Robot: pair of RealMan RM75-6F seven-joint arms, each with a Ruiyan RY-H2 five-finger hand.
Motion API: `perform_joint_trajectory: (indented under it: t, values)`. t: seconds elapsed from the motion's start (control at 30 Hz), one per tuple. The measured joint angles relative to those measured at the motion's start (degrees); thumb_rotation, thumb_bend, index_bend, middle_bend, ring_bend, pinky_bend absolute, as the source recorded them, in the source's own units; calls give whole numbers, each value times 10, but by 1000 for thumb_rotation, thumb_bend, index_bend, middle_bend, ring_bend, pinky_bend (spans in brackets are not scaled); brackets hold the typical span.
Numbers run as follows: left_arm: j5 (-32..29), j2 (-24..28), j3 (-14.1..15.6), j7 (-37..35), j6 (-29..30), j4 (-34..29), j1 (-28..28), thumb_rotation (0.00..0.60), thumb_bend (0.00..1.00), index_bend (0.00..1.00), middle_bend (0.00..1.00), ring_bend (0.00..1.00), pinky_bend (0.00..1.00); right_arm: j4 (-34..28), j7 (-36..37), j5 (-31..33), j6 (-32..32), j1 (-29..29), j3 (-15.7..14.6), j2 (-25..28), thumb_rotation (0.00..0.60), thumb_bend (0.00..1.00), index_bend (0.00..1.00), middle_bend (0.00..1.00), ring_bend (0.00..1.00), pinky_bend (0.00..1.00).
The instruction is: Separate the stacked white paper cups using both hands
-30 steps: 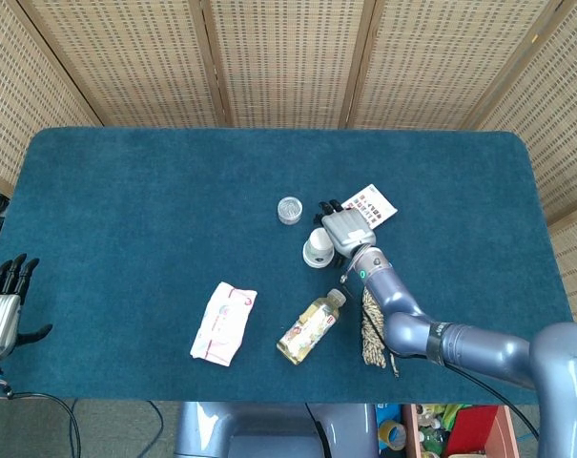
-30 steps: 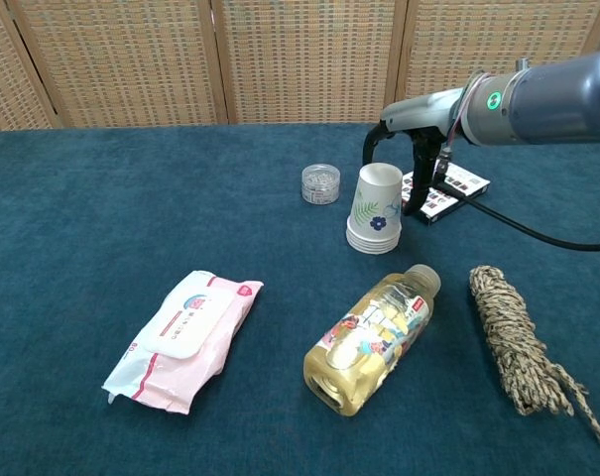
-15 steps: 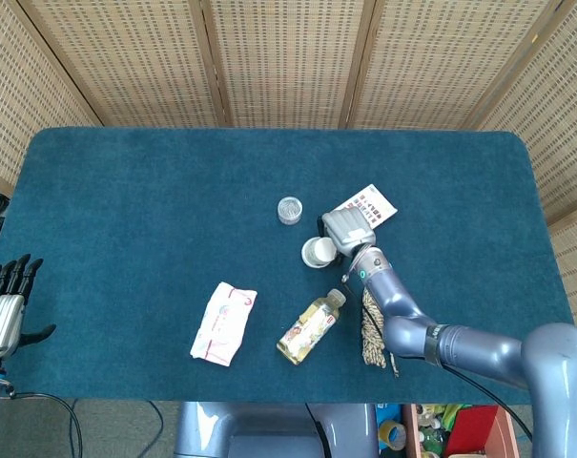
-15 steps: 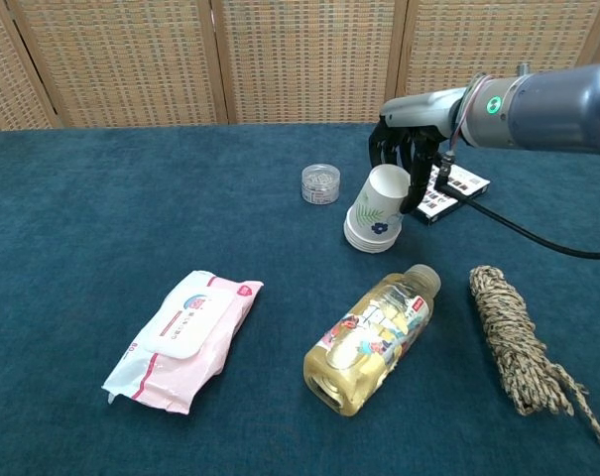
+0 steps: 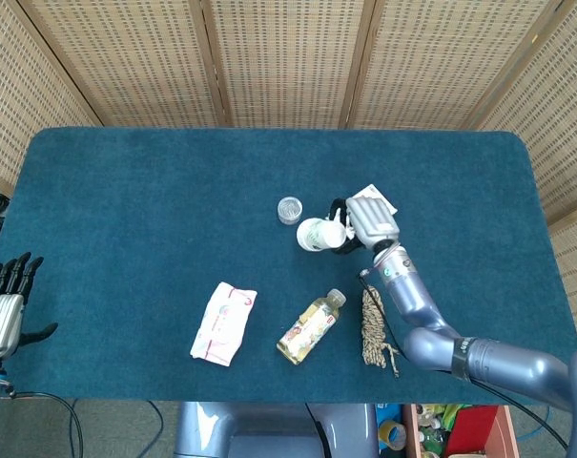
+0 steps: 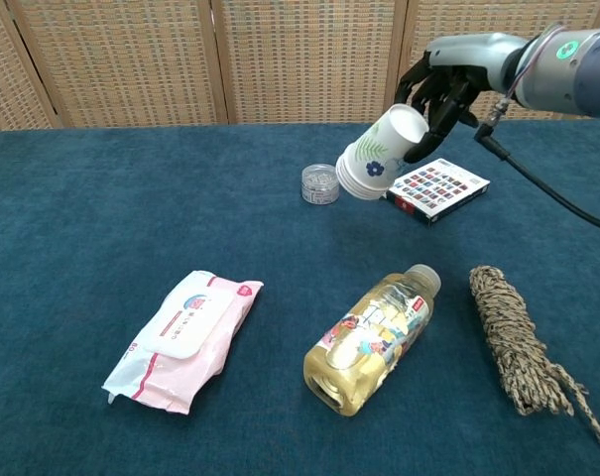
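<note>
1. The right hand [image 6: 440, 87] has its dark fingers wrapped around the stacked paper cups [image 6: 379, 152], holding them clear above the table [image 5: 126, 210], tilted with the rims toward the left.
2. Just left of the cups sits a small clear jar [image 6: 320, 183]; under the hand lies a printed card box [image 6: 437, 188].
3. Nearer are a juice bottle [image 6: 370, 340], a rope bundle [image 6: 512, 336] to its right and a wipes pack [image 6: 183, 337] to its left.
4. The left hand [image 5: 2, 307] hovers over the table's left edge, fingers spread, holding nothing.
</note>
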Motion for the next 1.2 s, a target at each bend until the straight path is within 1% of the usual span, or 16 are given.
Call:
perform_joint_trajectory:
  t: [0.17,0.4,0.5,0.7,0.8,0.9,1.1,1.2]
  values:
    - [1,-2,1,-5,-4,3,-2,600,162,0,0,0,0,-41,87,-17,-9,-38,27,41,600,237,766,660,549,802]
    - [-2,-8,0,-6,-16,6,-8,600,162,0,0,0,0,-102,222,-80,-31,-97,70,102,600,237,766,661,550,802]
    - [-2,-11,0,-7,-19,8,-11,600,161,0,0,0,0,-127,256,-99,-35,-111,86,120,600,237,766,661,550,802]
    - [-1,-22,-3,-24,-25,14,-17,600,162,0,0,0,0,-165,315,-135,-40,-122,112,130,600,237,766,661,551,802]
    - [-1,-29,-9,-45,-26,18,-21,600,161,0,0,0,0,-177,320,-150,-41,-121,116,133,600,237,766,661,552,802]
    - [0,-37,-18,-79,-28,20,-28,600,161,0,0,0,0,-178,320,-150,-43,-115,114,133,600,236,766,661,552,802]
    - [3,-58,-45,-188,-48,20,-55,600,161,4,0,0,0,-180,322,-146,-41,-114,106,132,600,237,766,662,553,803]
    - [5,-72,-58,-248,-66,19,-76,600,162,34,0,0,0,-181,325,-148,-39,-117,100,131,600,237,766,662,554,803]
